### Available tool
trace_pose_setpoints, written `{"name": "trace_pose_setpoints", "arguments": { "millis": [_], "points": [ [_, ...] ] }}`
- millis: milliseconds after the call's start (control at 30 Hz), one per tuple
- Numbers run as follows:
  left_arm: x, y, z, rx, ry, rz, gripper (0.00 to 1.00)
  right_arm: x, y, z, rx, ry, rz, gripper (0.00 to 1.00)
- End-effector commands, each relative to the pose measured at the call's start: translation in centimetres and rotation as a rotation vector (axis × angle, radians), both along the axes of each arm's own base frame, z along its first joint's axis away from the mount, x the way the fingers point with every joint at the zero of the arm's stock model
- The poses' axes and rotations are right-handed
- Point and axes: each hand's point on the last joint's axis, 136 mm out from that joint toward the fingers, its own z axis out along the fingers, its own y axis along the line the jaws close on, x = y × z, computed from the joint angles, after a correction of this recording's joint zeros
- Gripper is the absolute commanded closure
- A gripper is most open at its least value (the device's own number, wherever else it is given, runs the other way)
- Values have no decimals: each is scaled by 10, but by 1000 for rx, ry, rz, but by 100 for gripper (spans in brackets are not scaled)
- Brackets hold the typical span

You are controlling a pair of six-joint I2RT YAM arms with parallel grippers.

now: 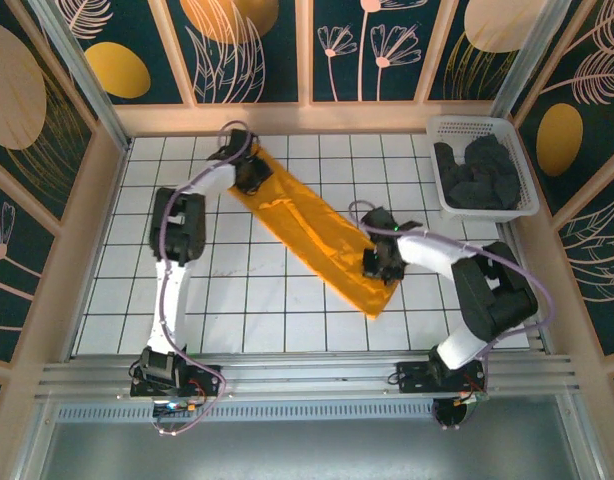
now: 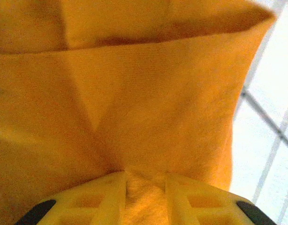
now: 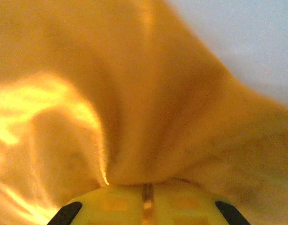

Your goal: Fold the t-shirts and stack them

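Mustard t-shirt [image 1: 307, 225]: folded strip on tabletop [image 1: 237, 290], 11 to 5 o'clock.
Left gripper [image 1: 249, 175], right gripper [image 1: 380, 265]: jaws pinched tight on cloth near opposite ends.
Risk: uneven pull, pinch slips, fold collapses.
Charcoal t-shirts [image 1: 482, 172]: in basket [image 1: 442, 128], 2 o'clock.

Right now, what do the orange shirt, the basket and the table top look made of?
Mustard t-shirt: soft matte knit or woven cloth; it creases and shows a fine fabric texture up close. Basket: white plastic by the look, with moulded lattice walls. Table: hard, smooth white surface with a dark grid; tile or printed board, can't tell which.
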Motion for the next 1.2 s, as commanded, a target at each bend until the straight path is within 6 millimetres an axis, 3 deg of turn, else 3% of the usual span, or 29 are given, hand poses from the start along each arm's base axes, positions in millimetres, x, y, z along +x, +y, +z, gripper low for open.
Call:
{"name": "trace_pose_setpoints", "arguments": {
  "millis": [0, 133, 267, 400, 533, 633, 700, 767, 933, 1067, 1167],
  "points": [
    [3, -77, -9, -95, 6, -123, 71, -78, 29, -19, 91, 251, 48, 87],
    [29, -137, 14, -302, -145, -185, 69, -80, 90, -4, 283, 235, 111, 83],
    [44, -150, 51, -378, -266, -204, 65, -61, 116, 17, 374, 196, 84, 74],
    [41, -148, 110, -353, -356, -238, 58, -53, 110, 46, 363, 126, 53, 63],
    [14, -132, 171, -272, -419, -251, 53, -52, 75, 66, 287, 15, 15, 53],
    [-30, -124, 186, -207, -392, -291, 54, -63, 41, 60, 210, -1, -16, 52],
    [-69, -119, 173, -159, -313, -334, 54, -71, 21, 51, 138, 6, -20, 52],
    [-120, -109, 144, -108, -199, -388, 57, -78, 9, 42, 93, 21, -1, 52],
    [-256, -71, 78, -40, 77, -520, 64, -103, 17, 28, 129, 107, 36, 51],
    [-356, -49, 53, -46, 258, -632, 62, -126, 22, 22, 177, 180, 31, 51],
    [-411, -47, 42, -70, 349, -709, 59, -133, 31, 21, 225, 201, 42, 50]
  ]
}}
